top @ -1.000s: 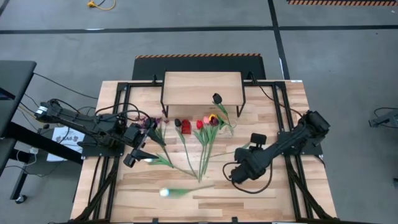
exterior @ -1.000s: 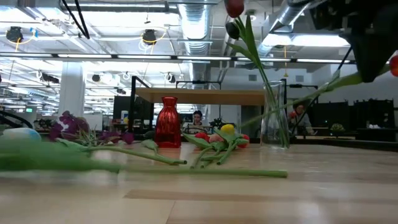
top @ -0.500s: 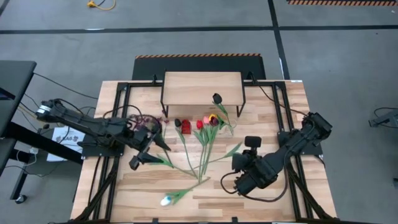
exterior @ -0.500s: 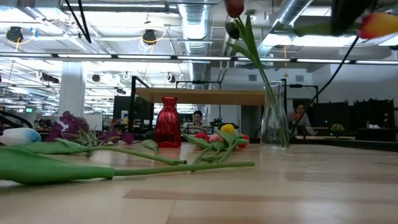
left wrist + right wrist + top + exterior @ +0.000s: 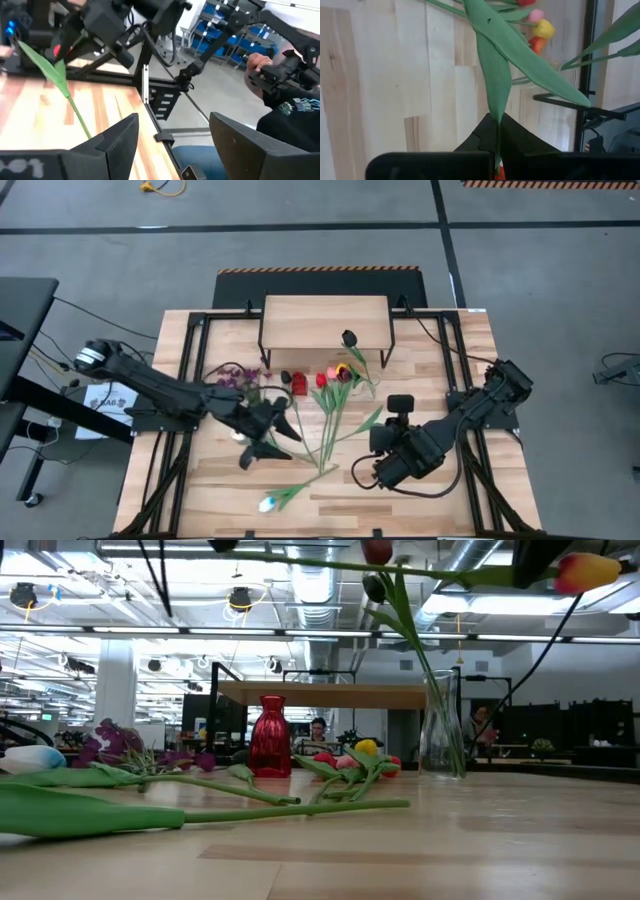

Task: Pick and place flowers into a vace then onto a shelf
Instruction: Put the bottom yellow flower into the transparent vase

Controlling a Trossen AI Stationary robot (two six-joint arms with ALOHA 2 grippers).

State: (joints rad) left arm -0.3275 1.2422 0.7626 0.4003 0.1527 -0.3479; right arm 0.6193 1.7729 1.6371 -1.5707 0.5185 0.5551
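Now the right gripper, jaws closed on a tulip stem, is hanging over free table; the left gripper, jaws open, has been moving right toward the middle flowers.

Low view: both arms cut off by top edge; only dark blurred bits show. Orange tulip held aloft, its stem running behind a dark blurred part, grip point hidden. Red bloom in the glass vase is clipped by top edge. Green leaf near the lens is blurred and cut off at the frame's edge.

Right wrist view: right gripper fingers pressed together on a stem; bloom end mostly out of frame. Shelf partly in frame.

Left wrist view: person in background, partly cut off, blurred. Left gripper finger bases cut off by bottom edge.

High view: white tulip too small for detail.
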